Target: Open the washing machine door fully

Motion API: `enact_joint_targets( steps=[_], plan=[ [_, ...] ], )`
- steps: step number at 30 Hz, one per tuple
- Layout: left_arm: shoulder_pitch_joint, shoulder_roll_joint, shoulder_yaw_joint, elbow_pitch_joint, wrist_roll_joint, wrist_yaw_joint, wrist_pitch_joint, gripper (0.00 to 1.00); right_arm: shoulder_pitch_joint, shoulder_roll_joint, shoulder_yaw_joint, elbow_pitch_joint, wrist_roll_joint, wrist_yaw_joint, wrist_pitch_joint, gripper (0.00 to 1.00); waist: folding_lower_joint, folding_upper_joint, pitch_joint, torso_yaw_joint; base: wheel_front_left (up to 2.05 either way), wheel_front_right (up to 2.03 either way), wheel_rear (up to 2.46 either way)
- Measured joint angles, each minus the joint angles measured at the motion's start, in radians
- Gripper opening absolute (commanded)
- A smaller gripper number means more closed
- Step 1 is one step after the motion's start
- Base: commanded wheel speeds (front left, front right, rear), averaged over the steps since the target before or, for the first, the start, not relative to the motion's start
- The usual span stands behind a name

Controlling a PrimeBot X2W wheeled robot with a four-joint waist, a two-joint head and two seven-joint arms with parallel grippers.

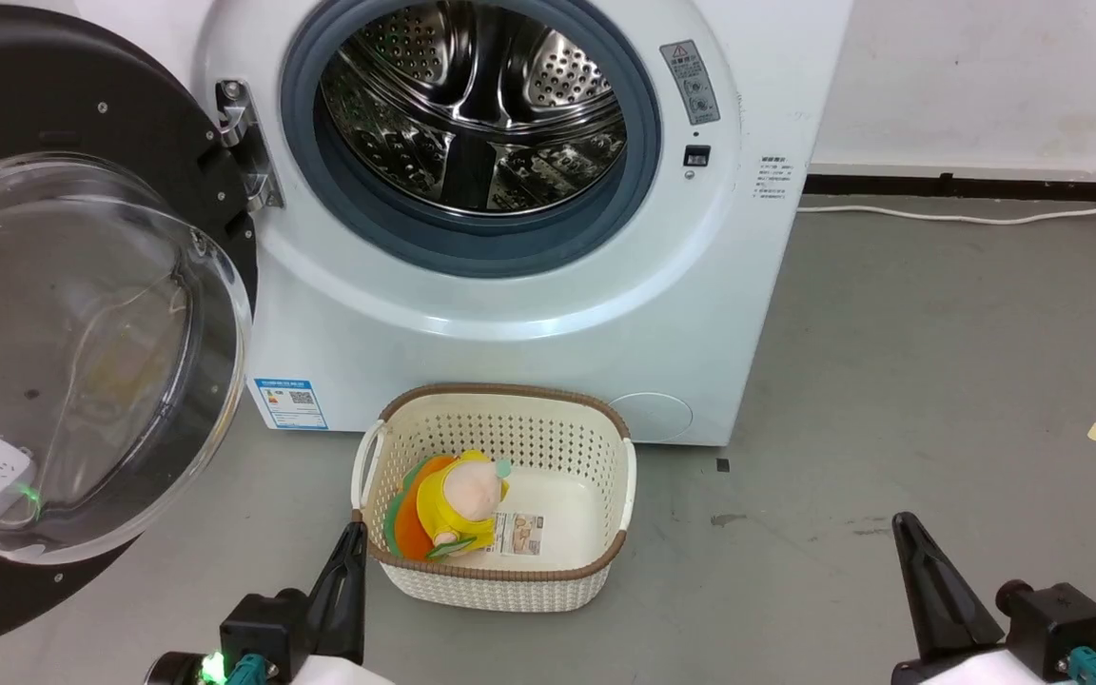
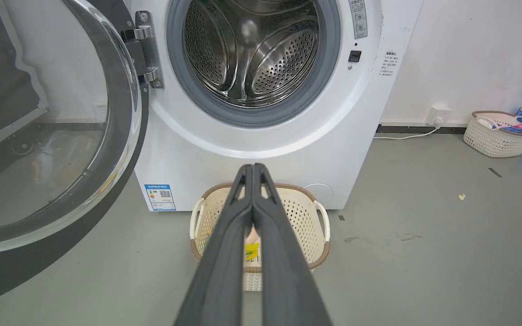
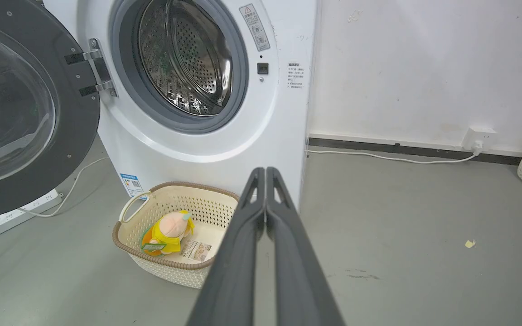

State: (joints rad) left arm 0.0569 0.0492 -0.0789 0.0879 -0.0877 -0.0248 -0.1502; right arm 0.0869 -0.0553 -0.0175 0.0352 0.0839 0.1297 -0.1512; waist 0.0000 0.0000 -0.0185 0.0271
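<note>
The white washing machine (image 1: 529, 314) stands ahead with its steel drum and grey ring exposed. Its black round door (image 1: 53, 95) is swung wide open to the left on a metal hinge (image 1: 248, 143), the clear glass bowl (image 1: 82, 362) bulging toward me. In the left wrist view the door (image 2: 120, 149) hangs at the left; in the right wrist view the door (image 3: 79, 117) is also at the left. My left gripper (image 1: 351, 538) is low at the bottom left, shut and empty. My right gripper (image 1: 905, 523) is at the bottom right, shut and empty. Both are well away from the door.
A cream perforated basket (image 1: 605, 438) holding a yellow plush toy (image 1: 458, 499) sits on the floor before the machine. A white power strip (image 3: 16, 213) and cable lie under the door. A second basket (image 2: 499, 133) stands by the right wall, beside a wall socket (image 3: 478, 136).
</note>
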Motion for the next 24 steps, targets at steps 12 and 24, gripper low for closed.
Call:
enact_joint_targets(
  steps=[12,24],
  plan=[
    [-0.002,0.0,0.013,-0.016,0.016,0.005,0.023,0.0,-0.013,0.0,0.002,-0.005,-0.009,0.0,0.024,0.0,0.0,0.0,0.003,-0.004,0.0,0.0,0.0],
    [-0.017,0.0,0.026,-0.027,0.029,0.005,0.046,0.0,-0.016,0.0,0.006,-0.01,-0.023,0.0,0.046,0.0,0.0001,0.0,0.006,-0.009,0.0,0.0,0.0]
  ],
)
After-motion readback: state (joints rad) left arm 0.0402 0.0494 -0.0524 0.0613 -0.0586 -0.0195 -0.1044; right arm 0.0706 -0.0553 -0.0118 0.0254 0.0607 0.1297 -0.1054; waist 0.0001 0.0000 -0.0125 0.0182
